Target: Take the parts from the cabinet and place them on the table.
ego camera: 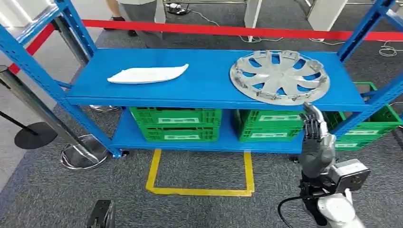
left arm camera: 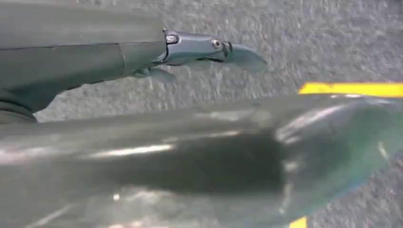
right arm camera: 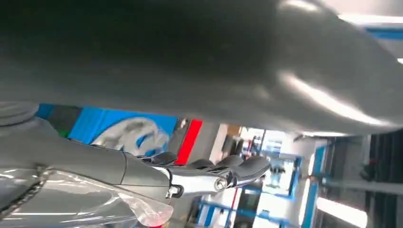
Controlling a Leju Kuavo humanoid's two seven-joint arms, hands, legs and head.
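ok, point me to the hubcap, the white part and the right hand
hubcap (ego camera: 279, 76), head view, on its centre hub
white part (ego camera: 148, 74), head view, on the middle of its top face
right hand (ego camera: 314, 130), head view, on the back of the raised hand

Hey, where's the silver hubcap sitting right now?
In the head view, the hubcap lies flat at the blue shelf's right end, just above the right hand.
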